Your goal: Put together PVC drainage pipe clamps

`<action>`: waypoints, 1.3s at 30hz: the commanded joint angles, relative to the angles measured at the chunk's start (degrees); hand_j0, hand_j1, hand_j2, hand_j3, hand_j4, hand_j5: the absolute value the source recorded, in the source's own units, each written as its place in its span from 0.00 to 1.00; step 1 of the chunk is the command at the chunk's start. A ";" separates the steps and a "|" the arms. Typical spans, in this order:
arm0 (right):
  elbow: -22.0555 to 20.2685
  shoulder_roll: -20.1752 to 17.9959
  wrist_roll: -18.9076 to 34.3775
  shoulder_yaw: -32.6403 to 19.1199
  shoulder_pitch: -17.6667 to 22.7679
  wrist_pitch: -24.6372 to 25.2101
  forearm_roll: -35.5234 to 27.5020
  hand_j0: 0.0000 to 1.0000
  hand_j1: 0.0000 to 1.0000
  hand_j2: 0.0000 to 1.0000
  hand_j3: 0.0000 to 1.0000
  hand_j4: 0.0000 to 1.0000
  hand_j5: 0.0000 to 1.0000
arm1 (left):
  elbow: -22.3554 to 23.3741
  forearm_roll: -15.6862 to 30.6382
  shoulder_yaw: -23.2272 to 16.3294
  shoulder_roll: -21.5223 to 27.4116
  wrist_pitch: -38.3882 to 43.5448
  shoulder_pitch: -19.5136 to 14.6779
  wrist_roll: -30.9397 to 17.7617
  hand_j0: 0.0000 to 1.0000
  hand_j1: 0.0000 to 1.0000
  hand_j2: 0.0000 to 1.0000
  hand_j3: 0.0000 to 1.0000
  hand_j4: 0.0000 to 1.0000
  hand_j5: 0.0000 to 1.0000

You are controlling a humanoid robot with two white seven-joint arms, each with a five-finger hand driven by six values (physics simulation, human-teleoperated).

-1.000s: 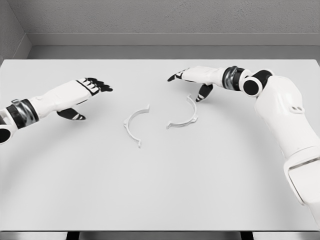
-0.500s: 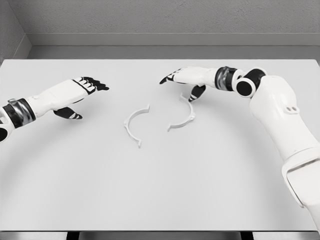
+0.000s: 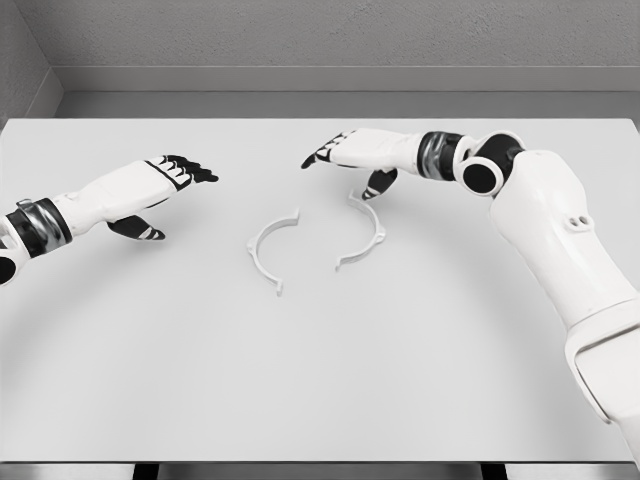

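With both clamp halves lying apart on the table [image 3: 320, 380], the open right hand [image 3: 352, 155] stood over the right clamp half [image 3: 366, 228], its thumb at that half's upper end, apparently nudging it toward the left clamp half [image 3: 268, 248], while the open left hand [image 3: 150, 188] hovered aside; next likely needed closing the gap.

No readable txt, labels, brand marks, nos. or signs anywhere in the head view. Checked every surface in view: nothing legible on any of them.
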 commanded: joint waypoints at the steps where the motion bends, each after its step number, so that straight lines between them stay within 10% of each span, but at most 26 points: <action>1: 0.09 -0.31 -0.02 -0.31 0.00 0.14 -0.22 0.92 0.92 0.92 0.92 0.92 0.92 | -0.01 0.38 0.01 0.04 0.07 0.00 0.04 1.00 1.00 1.00 1.00 1.00 1.00; 39: 2.20 -0.31 0.16 -0.31 1.14 0.14 0.13 0.92 0.92 0.92 0.92 0.92 0.92 | -0.09 0.38 0.09 0.75 0.07 -0.18 0.04 1.00 1.00 1.00 1.00 1.00 1.00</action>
